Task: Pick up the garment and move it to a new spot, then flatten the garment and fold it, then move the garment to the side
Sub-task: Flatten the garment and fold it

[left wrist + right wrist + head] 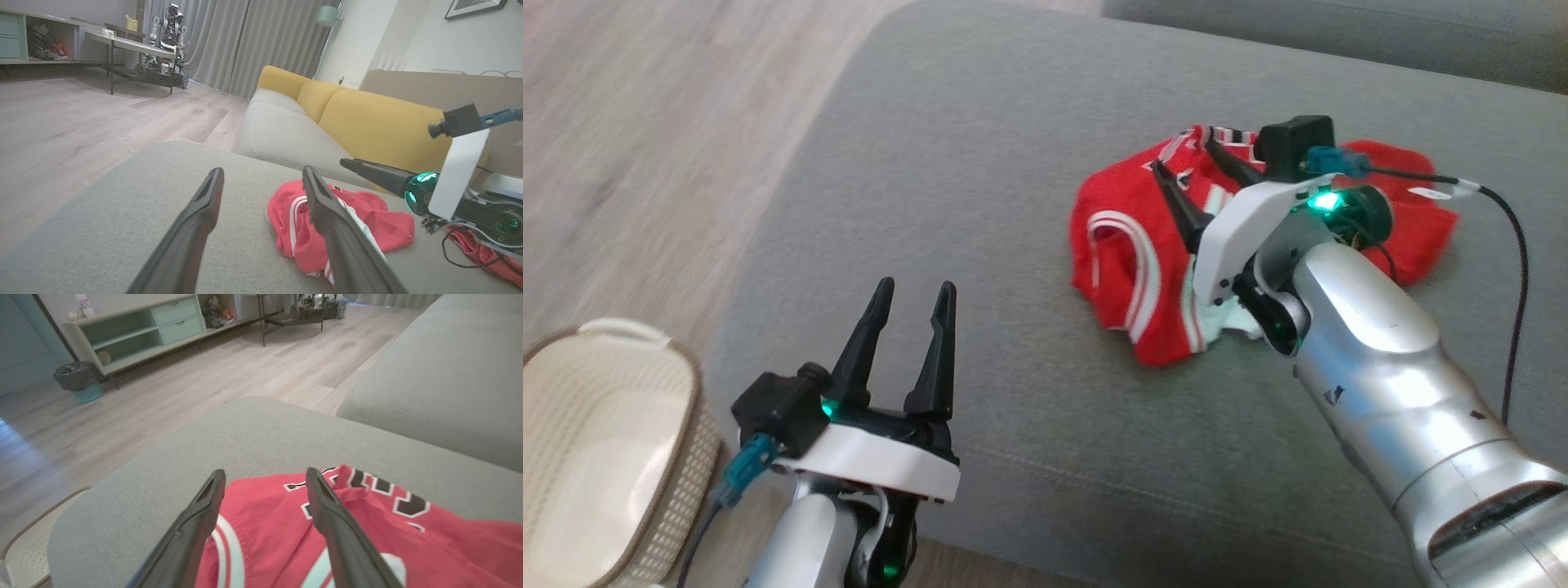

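- Since our right gripper [1181,153] hangs directly over the garment [1123,245], we begin there: its two dark fingers stand well apart with nothing between them. In the right wrist view they straddle red cloth, with the tips near the heap's far edge.
- From the left wrist view that gripper seems to hover just above the fabric rather than press into it (we cannot tell for certain whether a tip grazes a fold).
- Our garment is a crumpled red jersey with white stripes and dark lettering, lying on the right part of the grey cushion [964,163]. It is neither flat nor folded, so we judge the first pick-up not yet made.
- Its longer spread runs left to right across the cushion, tilting a little toward the far right. The right gripper's fingers point far-left over the heap's upper middle, roughly across that spread.
- Our left gripper [916,284] sits at the near left over bare cushion, fingers moderately parted and empty, with the garment well apart to its far right.
- So the right arm is plainly the nearer one, and we reckon drawing it back off the garment to the right, open and empty, is what the coming move turns on.
- Beyond the cushion's near-left corner stands a pale woven basket [596,425] on the wood floor [645,122].
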